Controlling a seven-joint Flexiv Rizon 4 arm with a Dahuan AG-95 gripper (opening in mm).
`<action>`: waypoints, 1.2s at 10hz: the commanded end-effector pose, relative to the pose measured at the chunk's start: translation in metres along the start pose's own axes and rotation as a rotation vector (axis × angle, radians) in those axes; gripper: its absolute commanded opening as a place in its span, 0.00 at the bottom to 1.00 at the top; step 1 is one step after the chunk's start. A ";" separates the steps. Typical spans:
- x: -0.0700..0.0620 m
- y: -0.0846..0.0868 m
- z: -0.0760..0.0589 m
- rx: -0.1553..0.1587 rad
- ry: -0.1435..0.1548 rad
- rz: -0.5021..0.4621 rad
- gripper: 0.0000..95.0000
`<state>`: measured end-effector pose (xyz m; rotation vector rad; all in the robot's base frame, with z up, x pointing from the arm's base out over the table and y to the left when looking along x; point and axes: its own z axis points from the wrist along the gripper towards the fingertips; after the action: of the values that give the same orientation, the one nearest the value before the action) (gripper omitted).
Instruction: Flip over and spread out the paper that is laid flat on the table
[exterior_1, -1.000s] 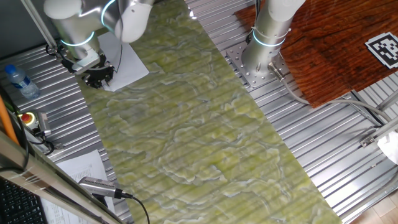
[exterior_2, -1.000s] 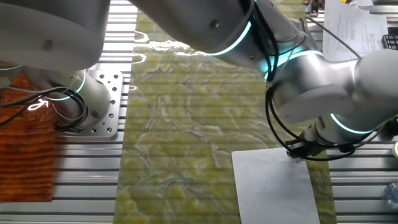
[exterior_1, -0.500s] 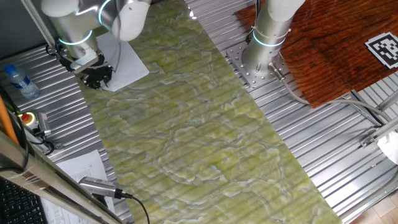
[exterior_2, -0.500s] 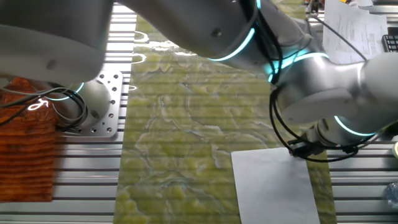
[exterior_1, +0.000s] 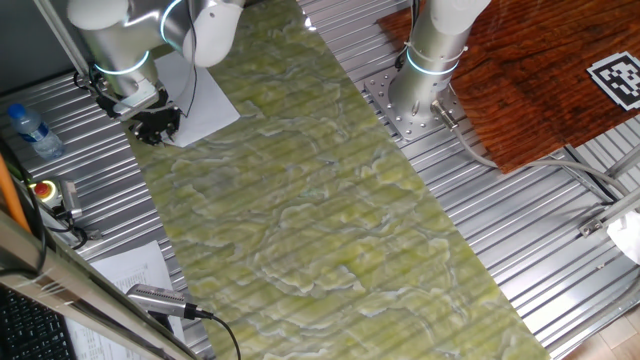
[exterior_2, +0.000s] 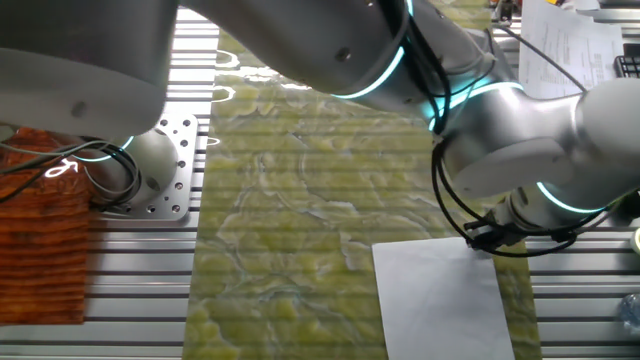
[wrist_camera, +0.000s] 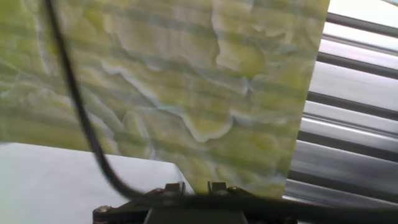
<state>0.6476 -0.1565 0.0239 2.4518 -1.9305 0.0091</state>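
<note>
The paper (exterior_1: 203, 98) is a plain white sheet lying flat at the far left end of the table (exterior_1: 320, 200), partly under the arm. It also shows in the other fixed view, where the paper (exterior_2: 440, 295) sits on the table (exterior_2: 290, 190). My gripper (exterior_1: 157, 127) is low at the sheet's near corner, by the table's edge. In the other fixed view the gripper (exterior_2: 487, 240) is at the paper's top right corner. The hand view shows the paper (wrist_camera: 56, 180) with its corner just ahead of the gripper (wrist_camera: 195, 186). The jaws stand a little apart with nothing between them.
A water bottle (exterior_1: 28, 130) and a red button box (exterior_1: 45, 190) lie on the ribbed metal left of the table. A printed sheet (exterior_1: 135, 268) and a grey handheld device (exterior_1: 160, 298) are nearer. A second arm's base (exterior_1: 425, 80) and a wood panel (exterior_1: 540, 70) stand to the right.
The gripper has shifted only slightly at the paper's corner. The paper lies as before.
</note>
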 end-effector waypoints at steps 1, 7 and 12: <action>0.000 0.001 0.000 0.001 0.002 -0.002 0.00; 0.005 0.001 0.000 -0.003 0.022 0.040 0.00; 0.051 0.009 -0.033 -0.015 0.093 0.097 0.00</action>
<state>0.6507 -0.2059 0.0569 2.3076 -1.9954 0.1046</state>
